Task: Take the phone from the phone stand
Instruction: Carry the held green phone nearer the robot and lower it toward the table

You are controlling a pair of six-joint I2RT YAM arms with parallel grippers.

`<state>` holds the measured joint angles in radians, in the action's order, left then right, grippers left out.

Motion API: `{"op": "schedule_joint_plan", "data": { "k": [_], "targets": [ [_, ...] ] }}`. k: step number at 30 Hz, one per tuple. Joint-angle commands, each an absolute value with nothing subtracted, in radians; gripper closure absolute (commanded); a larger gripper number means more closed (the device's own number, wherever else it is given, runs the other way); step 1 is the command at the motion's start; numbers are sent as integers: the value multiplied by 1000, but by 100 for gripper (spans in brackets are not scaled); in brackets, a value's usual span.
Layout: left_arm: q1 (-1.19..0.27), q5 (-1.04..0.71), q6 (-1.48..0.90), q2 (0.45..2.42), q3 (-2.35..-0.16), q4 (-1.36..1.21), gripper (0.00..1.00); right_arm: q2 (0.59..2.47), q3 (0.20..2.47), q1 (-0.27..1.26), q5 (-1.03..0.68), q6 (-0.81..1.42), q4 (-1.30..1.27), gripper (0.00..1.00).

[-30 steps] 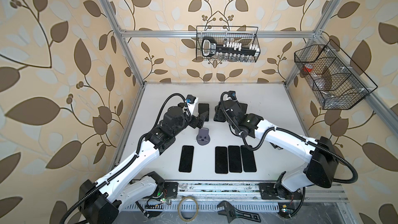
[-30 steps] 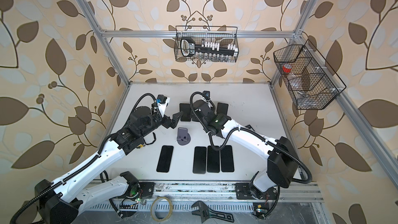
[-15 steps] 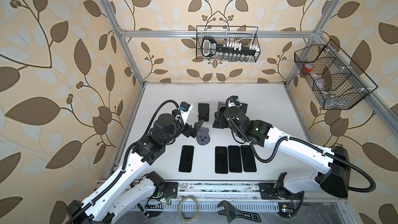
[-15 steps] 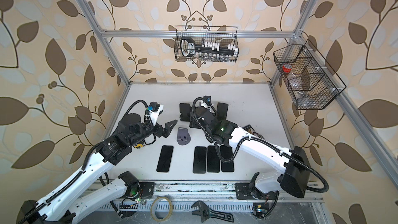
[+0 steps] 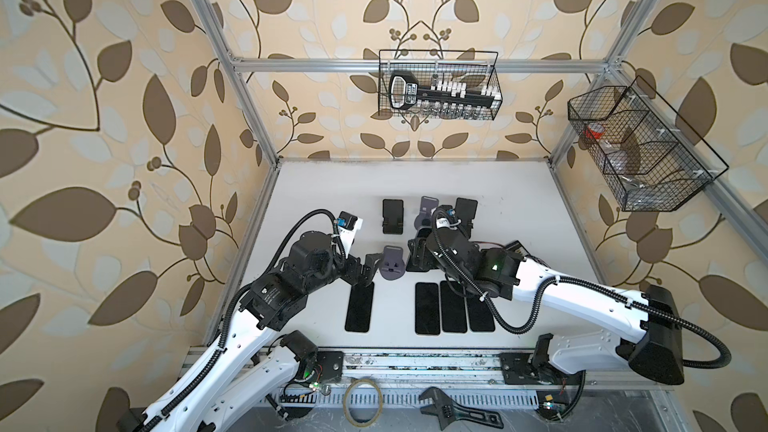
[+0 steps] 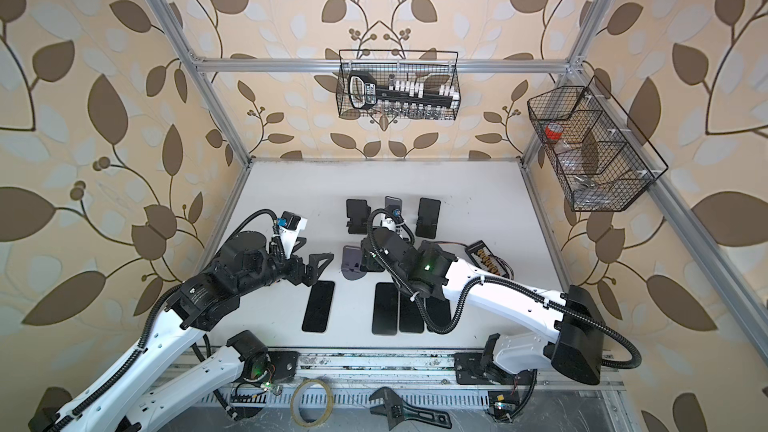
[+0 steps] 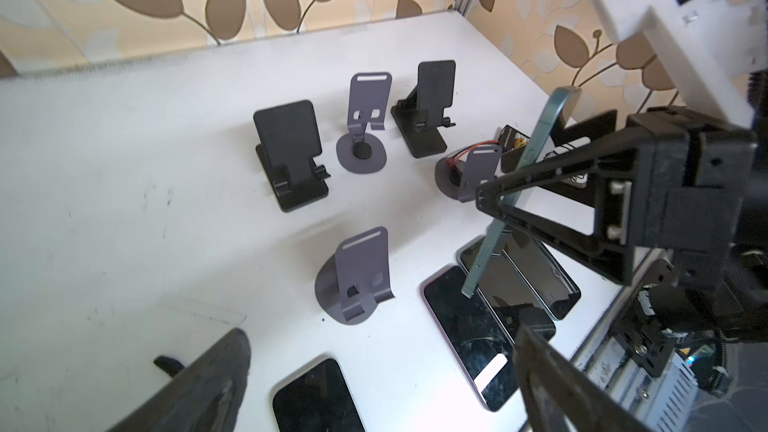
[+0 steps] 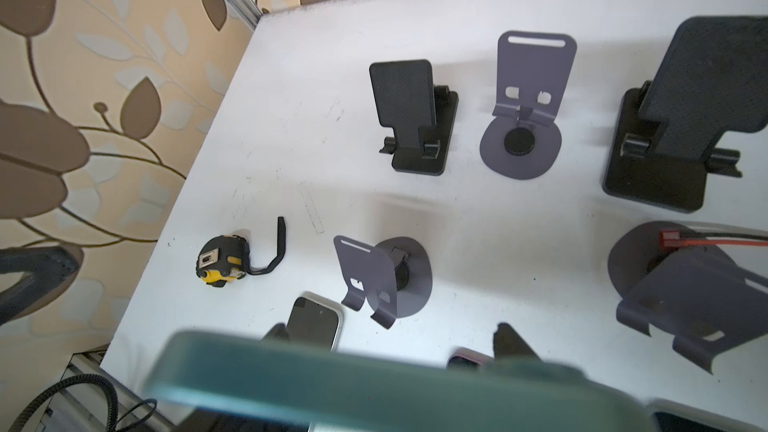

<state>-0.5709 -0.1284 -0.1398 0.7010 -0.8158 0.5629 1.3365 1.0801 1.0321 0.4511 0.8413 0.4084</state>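
Pinching the teal phone (image 7: 536,151) edge-up with the right hand (image 7: 505,201), lifting it clear of every stand, at three o'clock from the near purple stand (image 6: 351,263). Holding the left hand (image 6: 311,252) spread wide, empty. Probably remaining: laying it on the counter (image 7: 124,160).

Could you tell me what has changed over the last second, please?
The right gripper, clamped on the teal phone, carried it from the rear stands toward the front, near the flat phones. The left gripper, open, moved toward the front and down, closer to the near purple stand. Stands and flat phones stayed put; nothing was grasped or released.
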Motion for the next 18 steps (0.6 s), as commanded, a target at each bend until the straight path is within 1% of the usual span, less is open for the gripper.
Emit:
{"op": "schedule_joint_plan", "data": {
  "k": [1, 11, 18],
  "targets": [
    [-579, -129, -235, 720, -863, 678, 1, 1311, 1076, 1043, 435, 875, 386, 32],
    [-580, -101, -304, 741, -911, 811, 1, 1316, 1057, 1065, 353, 906, 380, 32],
    [-580, -116, -359, 770, -950, 911, 1, 1381, 1059, 1097, 269, 955, 398, 32]
  ]
}}
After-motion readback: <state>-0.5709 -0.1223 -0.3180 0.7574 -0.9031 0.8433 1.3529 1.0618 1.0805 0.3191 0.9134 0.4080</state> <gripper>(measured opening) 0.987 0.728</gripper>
